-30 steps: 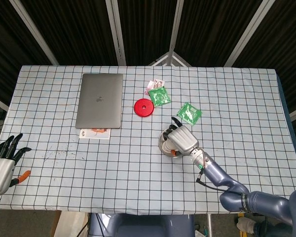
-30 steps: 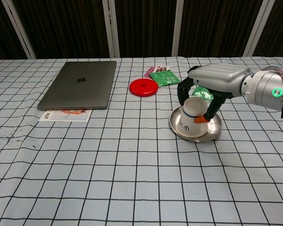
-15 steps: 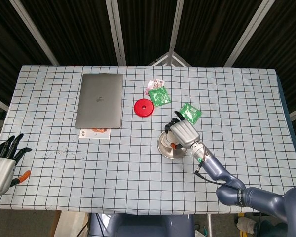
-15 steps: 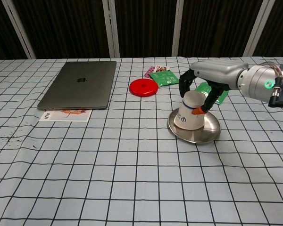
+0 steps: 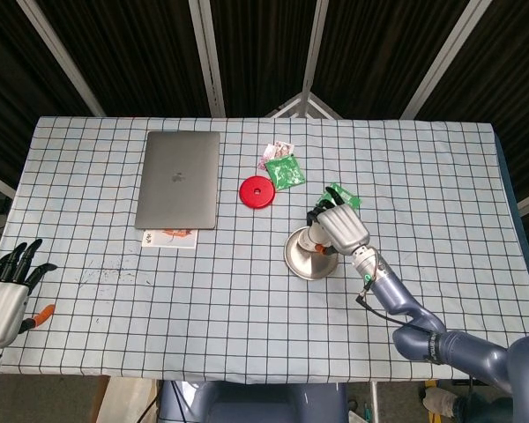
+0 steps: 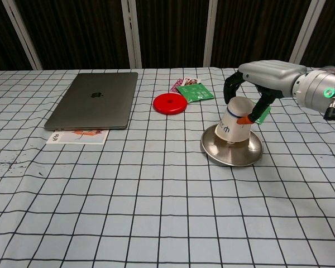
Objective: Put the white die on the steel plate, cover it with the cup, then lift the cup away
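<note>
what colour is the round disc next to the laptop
Red. The disc shows best in the chest view.

Your right hand [image 6: 255,92] is palm down, its fingers [image 6: 232,88] curled down around the upside-down cup [image 6: 234,119], which it holds tilted beneath the palm. Behind it, your right forearm [image 5: 397,304] stretches back toward the body. Your left hand [image 5: 4,291] sits far off to the side, holding nothing, with its dark fingers [image 5: 18,260] straight and slightly spread.
</note>
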You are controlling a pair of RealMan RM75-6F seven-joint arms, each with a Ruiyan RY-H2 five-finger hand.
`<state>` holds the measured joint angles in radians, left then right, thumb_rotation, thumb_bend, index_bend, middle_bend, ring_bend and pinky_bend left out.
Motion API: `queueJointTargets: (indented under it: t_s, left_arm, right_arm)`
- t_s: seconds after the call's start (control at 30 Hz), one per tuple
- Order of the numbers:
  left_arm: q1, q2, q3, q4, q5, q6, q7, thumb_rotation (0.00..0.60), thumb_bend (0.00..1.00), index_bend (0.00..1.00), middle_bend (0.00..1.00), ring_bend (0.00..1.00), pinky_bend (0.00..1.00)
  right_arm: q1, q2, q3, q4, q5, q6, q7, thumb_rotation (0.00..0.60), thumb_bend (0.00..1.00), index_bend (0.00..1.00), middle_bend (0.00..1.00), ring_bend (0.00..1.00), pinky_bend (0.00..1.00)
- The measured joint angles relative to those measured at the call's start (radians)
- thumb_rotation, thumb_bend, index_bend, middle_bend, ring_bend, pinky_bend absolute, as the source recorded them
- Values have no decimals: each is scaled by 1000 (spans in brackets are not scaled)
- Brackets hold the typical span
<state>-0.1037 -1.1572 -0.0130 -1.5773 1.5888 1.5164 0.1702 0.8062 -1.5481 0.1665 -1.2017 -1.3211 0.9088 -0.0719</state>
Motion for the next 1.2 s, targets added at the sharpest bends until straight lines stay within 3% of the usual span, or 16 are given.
queueJointTargets:
  t_s: [0.53, 1.2]
  left_arm:
    - [0, 3, 7, -12, 3, -7, 10, 600, 275, 293, 0, 0, 128]
    - [0, 6, 5, -9, 1, -6, 2, 600, 275, 293, 0, 0, 128]
  right_arm:
    - [-48, 74, -86, -140, -110, 55, -53, 600, 345, 552, 504, 268, 0]
    - [-8, 26, -39, -141, -72, 0, -44, 600, 345, 554, 504, 268, 0]
